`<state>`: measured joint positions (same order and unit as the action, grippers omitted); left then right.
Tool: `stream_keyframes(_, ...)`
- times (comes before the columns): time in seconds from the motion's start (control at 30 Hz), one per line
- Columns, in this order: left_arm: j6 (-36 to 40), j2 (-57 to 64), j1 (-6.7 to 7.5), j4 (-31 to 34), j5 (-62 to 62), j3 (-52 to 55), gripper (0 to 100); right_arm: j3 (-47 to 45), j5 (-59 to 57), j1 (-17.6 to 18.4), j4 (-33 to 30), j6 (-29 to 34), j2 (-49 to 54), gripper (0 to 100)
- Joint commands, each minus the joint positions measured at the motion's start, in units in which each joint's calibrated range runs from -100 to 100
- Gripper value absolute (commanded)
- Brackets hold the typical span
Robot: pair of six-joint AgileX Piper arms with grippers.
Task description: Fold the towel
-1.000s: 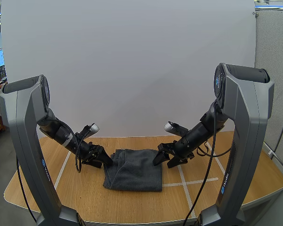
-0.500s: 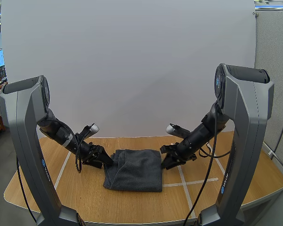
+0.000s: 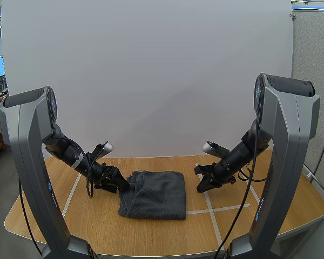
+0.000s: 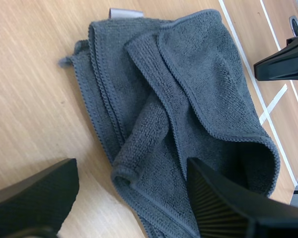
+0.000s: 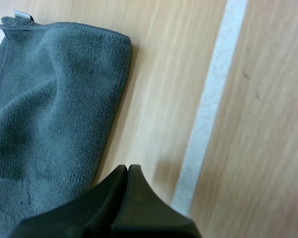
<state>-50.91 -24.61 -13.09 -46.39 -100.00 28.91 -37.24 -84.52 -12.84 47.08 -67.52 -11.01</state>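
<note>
Right now the left tool [image 4: 131, 168] is closest to the job. Its two ribbed black fingers [image 4: 223, 203] stand wide apart, holding nothing, low over the rumpled left edge of the towel [image 4: 188, 99]. The cloth is dark grey terry, looped and soft, with stitched hems. It lies in loose overlapping layers, one thick rolled lip nearest the fingers and a small pale label [image 4: 123, 12] at a far corner.

From above, the towel sits mid-counter [image 3: 151, 232] on pale wood, a roughly rectangular bundle between the two arms, its left side at the left tool's tips. The right tool [image 3: 202, 186] is apart from it, fingers pressed together into one dark wedge, gripping nothing. Bare wood separates it from the towel's smooth, rounded right edge, and a white tape line [image 5: 208, 99] runs just beside it.

I judge the next fold falls to the left arm, since the cloth lies to its right, directly under its open fingers. The hems run away from the bases, so the pull should go across them
</note>
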Motion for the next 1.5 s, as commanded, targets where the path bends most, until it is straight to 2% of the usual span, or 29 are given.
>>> stream_keyframes(0.0, -0.2, -0.5, 0.24, 1.0, 0.0, 0.3, 100, -0.2, 2.5, 0.5, 0.3, -0.4, 0.6, 0)
stream_keyframes(0.37, -0.2, -0.5, 0.24, 1.0, 0.0, 0.3, 100, -0.2, 1.5, 0.9, 3.3, -1.8, -2.7, 0)
stream_keyframes(0.63, -0.1, -0.5, 0.24, 1.0, 0.0, 0.3, 100, -0.2, 2.4, 3.7, 3.5, -1.8, -3.8, 0)
stream_keyframes(1.17, 0.1, -0.6, 0.24, -2.4, 0.0, 0.3, 100, -0.2, 2.7, 3.8, 4.0, -1.8, -3.7, 0)
stream_keyframes(1.23, 0.3, -1.4, 0.70, -2.1, 0.0, 0.3, 100, -0.2, 2.7, 3.8, 4.0, -1.8, -3.7, 0)
stream_keyframes(1.4, 1.2, -3.3, 3.29, -1.8, 0.0, 0.3, 100, -0.2, 2.5, 3.8, 3.9, -1.8, -3.7, 0)
stream_keyframes(1.47, 1.2, -3.7, 3.86, -2.6, 0.0, 0.3, 100, -0.2, 2.5, 3.8, 3.7, -1.8, -3.7, 0)
